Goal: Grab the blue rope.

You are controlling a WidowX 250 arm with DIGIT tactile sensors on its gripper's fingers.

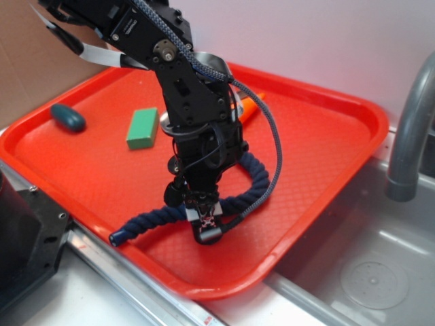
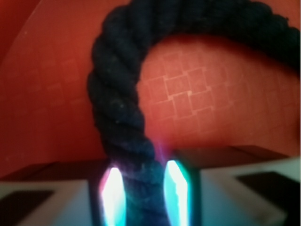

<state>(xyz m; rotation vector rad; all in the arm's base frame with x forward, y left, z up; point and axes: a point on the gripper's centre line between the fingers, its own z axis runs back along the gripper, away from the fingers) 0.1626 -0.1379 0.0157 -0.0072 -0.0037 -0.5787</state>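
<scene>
In the wrist view the gripper (image 2: pixel 141 188) has its two fingers closed against either side of the blue rope (image 2: pixel 117 108), whose twisted strands run up between the glowing pads (image 2: pixel 113 193) and then arch off to the right over the textured tray floor. From the exterior view, the nearest things are a black block at the lower left corner and the metal sink basin (image 1: pixel 367 272) on the right. The gripper (image 1: pixel 204 221) stands pointing down on the red tray (image 1: pixel 326 142), clamped on the blue rope (image 1: pixel 153 221) near its middle; the capped end lies toward the tray's near edge, and the other part curls up behind the arm. A thin grey braided cable (image 1: pixel 268 136) loops down the arm. Farther back lie a green block (image 1: pixel 142 128), a dark teal oval piece (image 1: pixel 68 117) and an orange toy carrot (image 1: pixel 250 106). A grey faucet (image 1: pixel 411 122) rises at right. No legible writing shows.
</scene>
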